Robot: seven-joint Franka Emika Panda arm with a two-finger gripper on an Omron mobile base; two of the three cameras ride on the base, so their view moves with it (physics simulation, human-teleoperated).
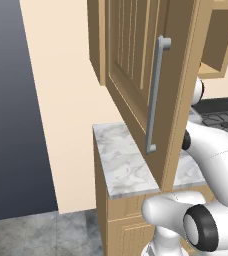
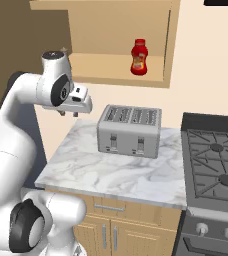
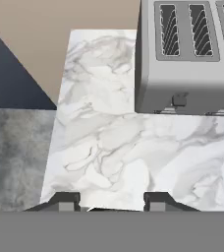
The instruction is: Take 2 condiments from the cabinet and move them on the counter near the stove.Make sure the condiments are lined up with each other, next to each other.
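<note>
Gripper (image 3: 111, 202) open over counter (image 3: 109, 147); red bottle (image 2: 139, 57) shelved well above

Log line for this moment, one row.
cabinet door open | red bottle on shelf | end effector open, empty, above counter | toaster beside stove

Grey four-slot toaster (image 2: 129, 131) upright on marble, near wall; grey mottled floor (image 1: 31, 235) below.

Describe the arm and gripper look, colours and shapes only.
Glossy white rounded arm links with black ring joints and a dark cap on the wrist. White boxy gripper. In the hand view, two small dark grey fingers with lighter square pads. No cables visible.
</note>
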